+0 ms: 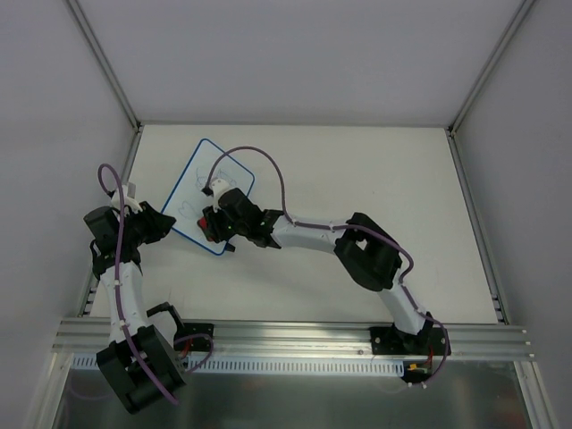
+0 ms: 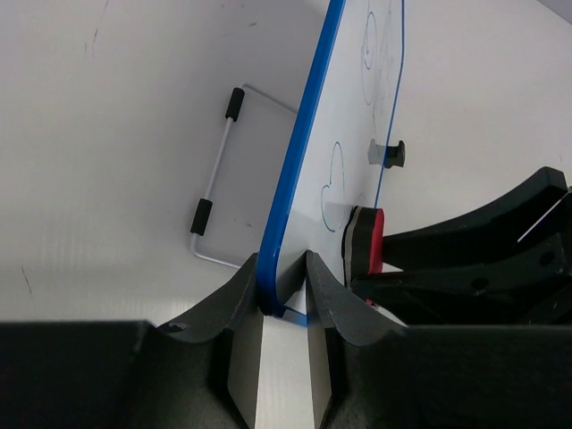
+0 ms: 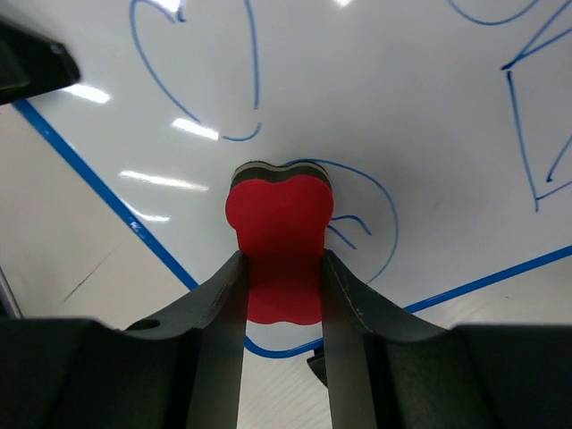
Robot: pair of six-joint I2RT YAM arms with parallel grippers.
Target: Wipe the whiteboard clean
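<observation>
The whiteboard (image 1: 207,183), white with a thin blue rim and blue doodles, lies tilted at the table's back left. My left gripper (image 1: 164,222) is shut on the board's near-left corner; in the left wrist view (image 2: 284,290) its jaws pinch the blue rim (image 2: 295,170). My right gripper (image 1: 213,225) is shut on the red bone-shaped eraser (image 3: 279,246) and presses its felt end against the board (image 3: 357,107) near the front corner, beside a looped doodle (image 3: 375,214). The eraser also shows in the left wrist view (image 2: 368,239).
A wire stand with two black feet (image 2: 219,170) sticks out from behind the board on the white table (image 1: 357,170). Grey walls close the back and both sides. An aluminium rail (image 1: 295,338) runs along the near edge.
</observation>
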